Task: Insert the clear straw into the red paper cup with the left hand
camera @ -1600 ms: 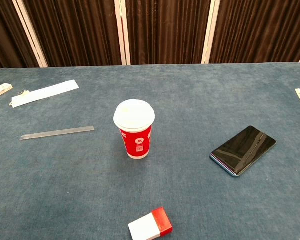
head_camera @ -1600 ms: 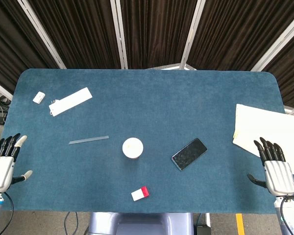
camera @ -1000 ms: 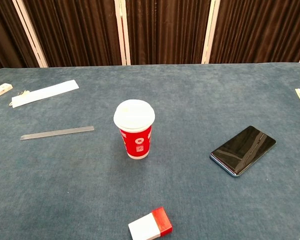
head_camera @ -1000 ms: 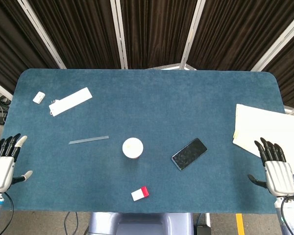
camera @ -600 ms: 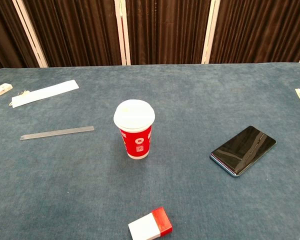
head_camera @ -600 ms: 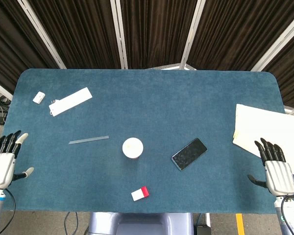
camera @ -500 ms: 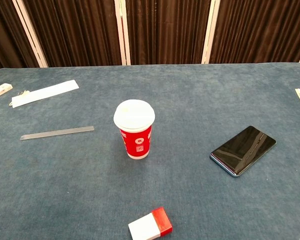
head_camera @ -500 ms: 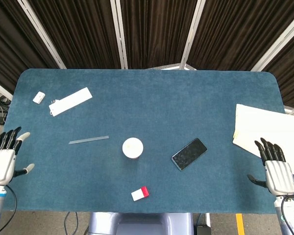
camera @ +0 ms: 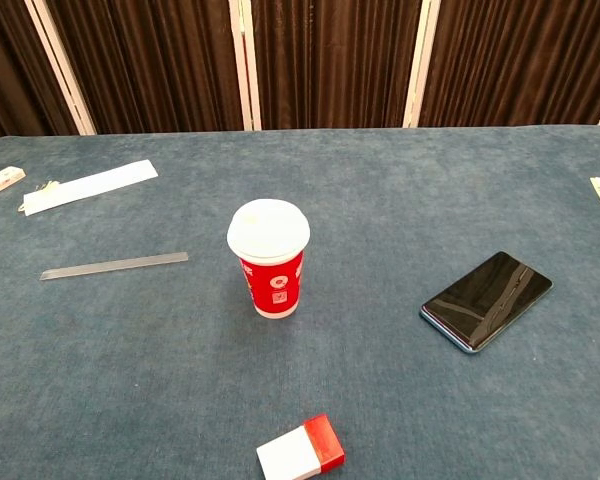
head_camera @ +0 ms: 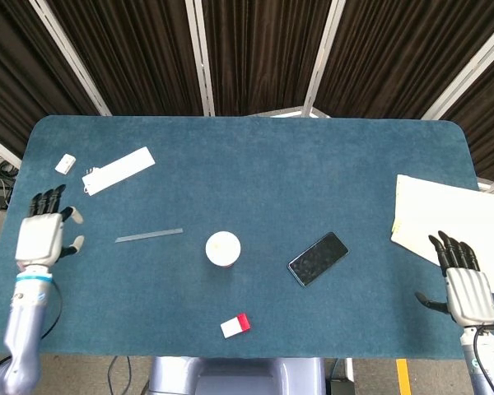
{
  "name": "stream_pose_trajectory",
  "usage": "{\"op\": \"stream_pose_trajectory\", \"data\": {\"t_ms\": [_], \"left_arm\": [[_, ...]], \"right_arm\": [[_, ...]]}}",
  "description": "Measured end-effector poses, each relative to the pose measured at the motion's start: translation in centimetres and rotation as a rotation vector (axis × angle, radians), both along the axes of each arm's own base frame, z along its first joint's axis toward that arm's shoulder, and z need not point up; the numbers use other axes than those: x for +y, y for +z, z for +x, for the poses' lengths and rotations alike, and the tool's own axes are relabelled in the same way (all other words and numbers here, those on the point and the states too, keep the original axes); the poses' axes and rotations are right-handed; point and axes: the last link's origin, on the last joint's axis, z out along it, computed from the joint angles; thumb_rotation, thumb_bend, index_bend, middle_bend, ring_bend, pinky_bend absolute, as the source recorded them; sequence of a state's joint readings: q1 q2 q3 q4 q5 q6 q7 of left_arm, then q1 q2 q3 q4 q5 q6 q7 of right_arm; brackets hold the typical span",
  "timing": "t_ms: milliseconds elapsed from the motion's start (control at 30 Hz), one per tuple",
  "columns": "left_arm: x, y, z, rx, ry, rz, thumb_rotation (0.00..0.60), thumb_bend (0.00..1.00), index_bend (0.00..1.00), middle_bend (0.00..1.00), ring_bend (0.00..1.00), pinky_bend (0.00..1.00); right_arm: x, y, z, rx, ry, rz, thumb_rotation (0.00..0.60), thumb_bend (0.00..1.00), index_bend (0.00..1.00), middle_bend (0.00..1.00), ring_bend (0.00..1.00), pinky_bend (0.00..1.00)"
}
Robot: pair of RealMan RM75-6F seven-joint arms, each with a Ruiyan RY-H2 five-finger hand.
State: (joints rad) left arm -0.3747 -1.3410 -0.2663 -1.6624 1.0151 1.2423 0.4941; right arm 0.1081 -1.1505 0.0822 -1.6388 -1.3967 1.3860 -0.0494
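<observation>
While nothing is in its grasp, the left hand (head_camera: 40, 234) hangs over the near left part of the table (head_camera: 255, 160), fingers spread and pointing away from the robot, well to the left of the red paper cup (head_camera: 223, 248). That posture looks like the start of a reach, since the hand faces the straw with room to come down on it.

Between that hand and the cup lies the clear straw (head_camera: 149, 235), flat on the cloth, its near end just left of the cup and its long axis running roughly toward the hand. Lying flat, it will probably need a fine pinch at one end so that the other end is free to go into the lid.

Upright and capped with a white lid (camera: 268, 230), the cup stands near the table's middle; whether the lid has a hole I cannot tell.

To the cup's right sits a black phone (head_camera: 318, 258), and nearer the robot a small red-and-white box (head_camera: 235, 325). Farther left and away from the cup lie a white paper strip (head_camera: 118, 170) and a small white eraser (head_camera: 65, 163).

Far right of the cup, the right hand (head_camera: 465, 288) rests with fingers spread and empty, just beside a stack of white paper (head_camera: 445, 218), out of the way.
</observation>
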Motion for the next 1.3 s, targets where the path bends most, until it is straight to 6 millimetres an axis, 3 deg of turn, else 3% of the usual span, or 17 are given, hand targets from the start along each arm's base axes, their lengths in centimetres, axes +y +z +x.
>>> {"op": "stream_pose_trajectory", "data": {"t_ms": [233, 500, 1300], "left_arm": [[3.0, -3.9, 0.9, 0.007, 0.037, -0.042, 0.6, 0.42, 0.48, 0.0, 0.0, 0.0], [4.5, -8.4, 3.2, -0.025, 0.053, -0.113, 0.6, 0.42, 0.48, 0.0, 0.0, 0.0], [5.0, -14.0, 5.7, -0.037, 0.089, -0.184, 0.6, 0.42, 0.48, 0.0, 0.0, 0.0]], "right_arm": [[0.0, 0.2, 0.0, -0.02, -0.011, 0.0, 0.6, 0.14, 0.01, 0.0, 0.0, 0.0], [0.0, 0.3, 0.0, -0.029, -0.015, -0.001, 0.6, 0.14, 0.01, 0.0, 0.0, 0.0], [0.1, 0.3, -0.1, -0.043, -0.023, 0.001, 0.6, 0.14, 0.01, 0.0, 0.0, 0.0]]}}
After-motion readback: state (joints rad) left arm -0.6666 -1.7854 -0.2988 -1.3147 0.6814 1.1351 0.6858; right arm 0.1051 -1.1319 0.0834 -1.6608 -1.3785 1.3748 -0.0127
